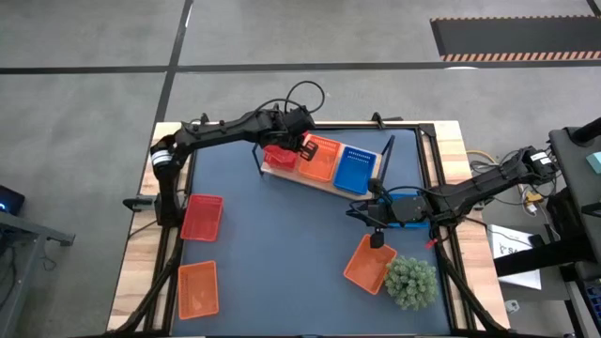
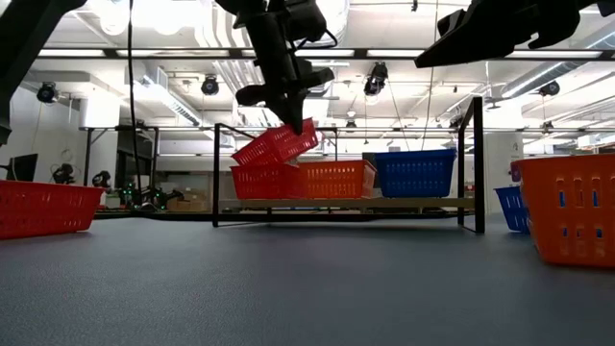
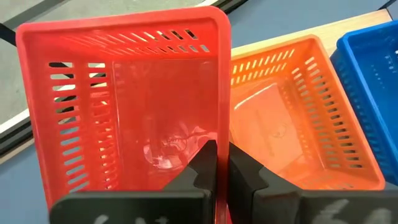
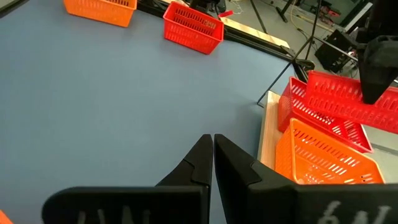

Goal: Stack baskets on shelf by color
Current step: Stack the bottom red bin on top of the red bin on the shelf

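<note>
My left gripper [image 1: 302, 147] is over the shelf's [image 2: 346, 203] left end, shut on a tilted red basket [image 2: 279, 142]. This one hangs above another red basket [image 2: 261, 181] standing on the board. An orange basket [image 1: 319, 160] and a blue basket [image 1: 355, 169] stand beside it on the shelf. My right gripper [image 1: 357, 212] hovers shut over the table in front of the shelf's right end, holding nothing. Loose on the table lie a red basket [image 1: 202, 218], an orange one [image 1: 198, 288] and another orange one [image 1: 369, 265]. My left gripper pinches the red basket's long side wall [image 3: 222, 134], the one next to the orange basket [image 3: 292, 118]. One finger [image 3: 204, 167] is inside the basket and the other [image 3: 244, 171] outside. The fingers come from above. The basket is lifted and tilted, its lower end close over the red basket beneath [image 2: 261, 181].
A blue basket [image 1: 406, 207] sits under my right arm near the table's right edge. A green spiky plant [image 1: 410, 282] stands at the near right, next to the orange basket. The middle of the dark-blue tabletop [image 1: 282, 253] is bare. Black wire frames [image 2: 214, 173] close the shelf's ends.
</note>
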{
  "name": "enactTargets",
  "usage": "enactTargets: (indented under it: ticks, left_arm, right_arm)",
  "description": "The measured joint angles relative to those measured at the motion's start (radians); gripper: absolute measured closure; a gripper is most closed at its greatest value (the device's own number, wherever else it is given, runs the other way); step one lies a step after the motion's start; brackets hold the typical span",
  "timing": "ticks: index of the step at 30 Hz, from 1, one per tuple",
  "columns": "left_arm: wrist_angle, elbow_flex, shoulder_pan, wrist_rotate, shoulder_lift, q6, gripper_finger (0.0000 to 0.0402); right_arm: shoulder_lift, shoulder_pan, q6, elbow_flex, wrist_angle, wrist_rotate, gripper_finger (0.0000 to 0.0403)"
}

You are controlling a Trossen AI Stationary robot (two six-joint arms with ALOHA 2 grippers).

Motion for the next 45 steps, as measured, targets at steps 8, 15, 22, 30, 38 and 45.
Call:
enactTargets:
  ticks: [8, 15, 22, 30, 38, 45]
  left_arm:
    - [0.002, 0.000, 0.000, -0.002, 0.000, 0.000, 0.0401]
    - [0.001, -0.015, 0.001, -0.007, 0.000, 0.001, 0.0375]
    - [-0.001, -0.018, 0.001, -0.010, 0.000, 0.003, 0.0321]
    - [-0.013, 0.011, -0.001, 0.100, -0.034, 0.187, 0.0301]
    - [-0.204, 0.005, -0.035, 0.210, -0.156, 0.743, 0.0301]
    - [-0.257, -0.142, -0.055, 0.158, -0.283, 0.948, 0.0301]
  right_arm:
    - [0.000, 0.000, 0.008, 0.000, 0.000, 0.000, 0.0394]
    - [0.000, 0.000, 0.008, 0.000, 0.000, 0.000, 0.0394]
    - [0.000, 0.000, 0.009, 0.000, -0.012, 0.000, 0.0394]
    - [0.000, 0.000, 0.023, -0.001, -0.025, 0.000, 0.0394]
    - [0.000, 0.000, 0.026, -0.001, -0.024, 0.000, 0.0394]
    - [0.000, 0.000, 0.029, -0.001, -0.022, 0.000, 0.0394]
